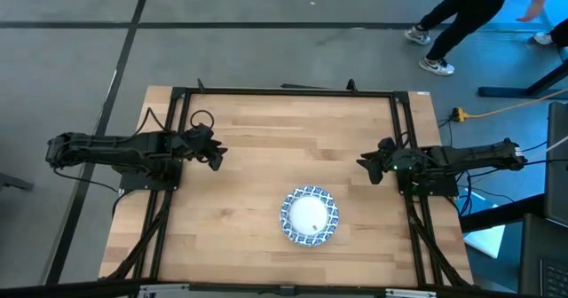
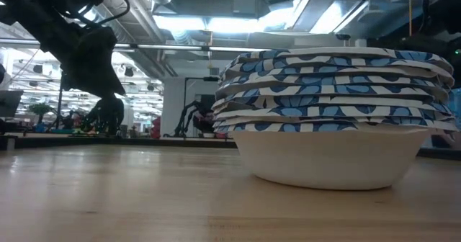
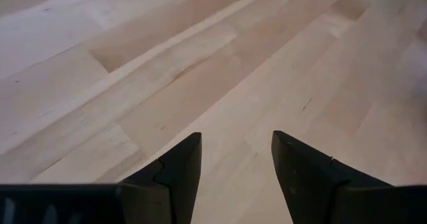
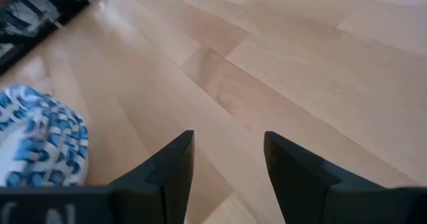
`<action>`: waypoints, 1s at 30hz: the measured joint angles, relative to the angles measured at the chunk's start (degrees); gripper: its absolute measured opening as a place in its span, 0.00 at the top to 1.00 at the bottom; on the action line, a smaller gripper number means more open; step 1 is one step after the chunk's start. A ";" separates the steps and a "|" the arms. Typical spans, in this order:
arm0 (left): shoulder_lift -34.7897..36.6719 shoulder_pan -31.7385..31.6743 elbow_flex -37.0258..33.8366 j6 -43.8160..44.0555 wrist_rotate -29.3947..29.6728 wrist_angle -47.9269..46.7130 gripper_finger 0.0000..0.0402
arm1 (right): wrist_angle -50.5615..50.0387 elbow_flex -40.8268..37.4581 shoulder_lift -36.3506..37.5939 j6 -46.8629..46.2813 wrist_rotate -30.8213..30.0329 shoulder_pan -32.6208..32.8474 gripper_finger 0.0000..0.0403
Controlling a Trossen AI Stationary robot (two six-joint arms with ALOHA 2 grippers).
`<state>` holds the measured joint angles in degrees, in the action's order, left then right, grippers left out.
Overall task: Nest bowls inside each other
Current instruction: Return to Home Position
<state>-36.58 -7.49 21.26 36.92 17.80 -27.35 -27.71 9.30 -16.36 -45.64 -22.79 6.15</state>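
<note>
A pale wooden bench [image 1: 266,129] carries one stack of bowls [image 1: 310,215], set upright with mouths up, so its only axis runs straight up from the wood. Being round, it points no particular way across the bench. It stands toward the front edge, a little right of centre and nearer the right side.

At bench level the bowls [image 2: 331,119] show a plain white outer wall at the bottom. Above it lie many blue-and-white patterned rims, packed close and slightly uneven. From above, the top bowl is white inside with a wide patterned rim.

A black frame [image 1: 284,91] borders the bench. The left gripper [image 1: 216,156] hangs over the left side, well apart from the stack. Its fingers [image 3: 180,164] are spread over bare wood and hold nothing. The right gripper [image 1: 364,167] sits near the right edge, beyond the stack, likewise parted and empty [image 4: 227,137], with the bowls [image 4: 40,144] off to one side. Nothing stands between either gripper and the stack.

On the floor past the far right corner a person [image 1: 461,14] is walking, and a yellow cable [image 1: 497,112] trails nearby.
</note>
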 joint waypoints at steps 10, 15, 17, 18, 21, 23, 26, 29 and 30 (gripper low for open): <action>-0.02 0.02 0.00 -0.15 2.79 -0.13 0.56 | -3.17 0.09 -0.40 -0.49 -0.40 0.00 0.55; -0.04 0.01 0.00 -1.50 6.71 -0.02 0.56 | -3.25 0.11 -0.39 1.16 -2.72 0.00 0.55; -0.04 0.00 0.00 -1.54 8.39 -0.02 0.56 | -3.25 0.11 -0.39 1.16 -3.08 0.00 0.55; -0.04 0.00 0.00 -1.54 8.85 0.00 0.56 | -3.27 0.11 -0.39 1.23 -3.07 0.00 0.55; -0.04 0.02 0.00 -1.24 10.50 0.01 0.56 | -3.25 0.11 -0.39 1.29 -3.07 0.00 0.55; -0.04 0.01 0.00 -1.10 11.55 0.01 0.56 | -3.27 0.11 -0.39 1.31 -3.09 0.00 0.55; -0.04 0.02 -0.13 1.05 13.65 -0.37 0.56 | -3.27 0.13 -0.38 1.20 -3.07 0.00 0.55; -0.03 0.00 -1.46 -1.24 15.14 1.58 0.56 | -3.25 0.13 -0.37 0.86 -3.07 0.00 0.55; -0.04 0.00 -2.28 -2.19 14.94 3.26 0.56 | -3.25 0.13 -0.37 0.85 -3.07 0.00 0.55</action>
<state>-36.62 -7.49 18.98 34.73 32.74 -24.10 -30.96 9.43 -16.73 -44.80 -25.87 6.15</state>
